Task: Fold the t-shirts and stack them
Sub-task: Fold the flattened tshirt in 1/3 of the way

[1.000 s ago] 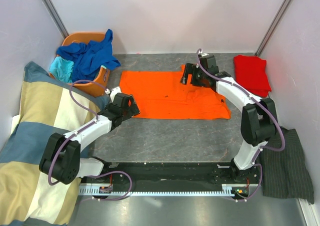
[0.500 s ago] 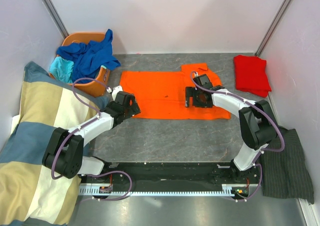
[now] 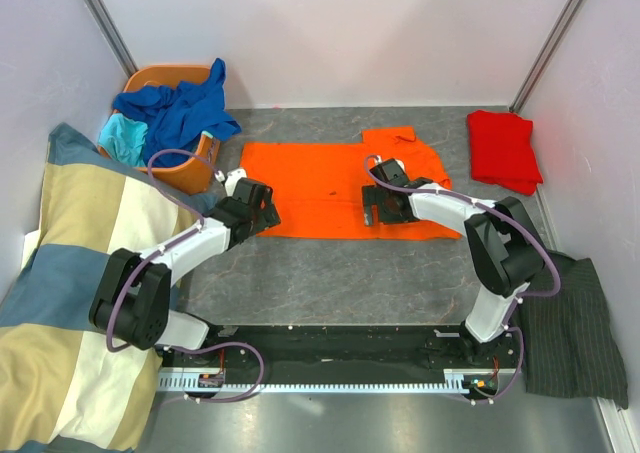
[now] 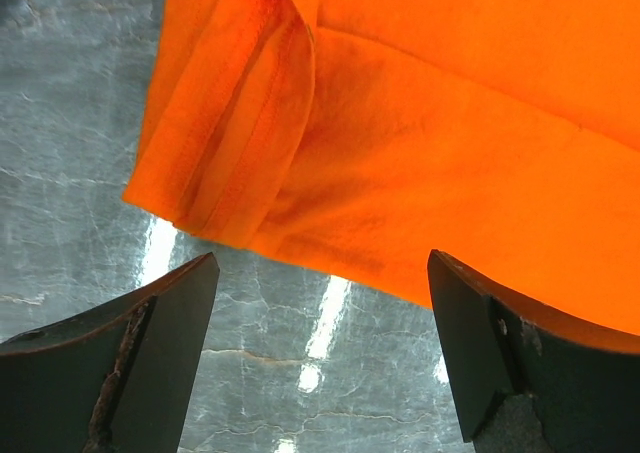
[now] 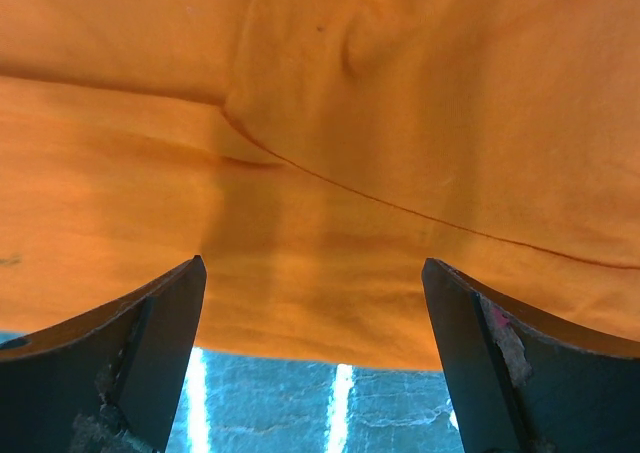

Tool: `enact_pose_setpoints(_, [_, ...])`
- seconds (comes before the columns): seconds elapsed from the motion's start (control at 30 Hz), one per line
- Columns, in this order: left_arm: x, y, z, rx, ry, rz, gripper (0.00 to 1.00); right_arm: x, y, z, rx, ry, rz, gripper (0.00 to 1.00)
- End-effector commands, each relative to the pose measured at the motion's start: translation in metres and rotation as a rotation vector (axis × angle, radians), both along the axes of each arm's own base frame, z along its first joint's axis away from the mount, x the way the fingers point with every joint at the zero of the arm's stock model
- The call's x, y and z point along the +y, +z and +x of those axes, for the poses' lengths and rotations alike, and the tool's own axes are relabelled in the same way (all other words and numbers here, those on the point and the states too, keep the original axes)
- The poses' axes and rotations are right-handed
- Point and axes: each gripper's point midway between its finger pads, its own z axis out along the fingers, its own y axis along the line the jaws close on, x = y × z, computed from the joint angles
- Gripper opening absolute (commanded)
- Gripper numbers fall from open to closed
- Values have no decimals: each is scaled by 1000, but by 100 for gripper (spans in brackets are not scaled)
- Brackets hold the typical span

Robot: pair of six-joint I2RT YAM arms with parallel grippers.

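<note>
Since a second ago: right gripper (image 3: 378,213) is relocated from the far edge of the orange t-shirt (image 3: 320,188) to its near edge; left gripper (image 3: 264,209) is slightly nearer the shirt's near left corner.

Orange t-shirt: lies flat mid-table, long axis left to right, parallel to the near edge of the table (image 3: 330,273). One section at its far right is doubled over. Which end is the collar cannot be told.

Left gripper: fingers (image 4: 150,363) apart, nothing between them, over the near left corner, where a folded band of cloth shows.

Right gripper: fingers (image 5: 150,353) spread wide, nothing between them, above the near hem, right of centre.

Red t-shirt (image 3: 505,148): folded, far right corner, well apart from the orange one.

Blue t-shirts (image 3: 180,108) and turquoise t-shirt (image 3: 125,135): heaped in the orange basket (image 3: 190,168), far left.

Checked blanket (image 3: 70,273): left side.

Pinstriped cloth (image 3: 570,333): near right.
</note>
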Motion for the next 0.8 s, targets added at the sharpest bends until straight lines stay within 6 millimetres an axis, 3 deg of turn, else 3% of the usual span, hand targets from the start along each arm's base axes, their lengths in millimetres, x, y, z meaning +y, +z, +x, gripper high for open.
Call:
enact_pose_setpoints(0.0, [7, 18, 16, -30, 2, 79, 92, -11, -15, -2, 14, 0, -95, 98])
enact_pose_setpoints(0.33, [22, 10, 12, 70, -2, 240, 75, -10, -35, -10, 54, 10, -96, 98])
enact_pose_setpoints(0.57, [27, 0, -13, 115, -11, 339, 59, -6, -44, -13, 72, 19, -71, 98])
enact_pose_setpoints(0.77, [28, -2, -12, 118, 22, 346, 54, -6, -48, -15, 80, 33, -74, 98])
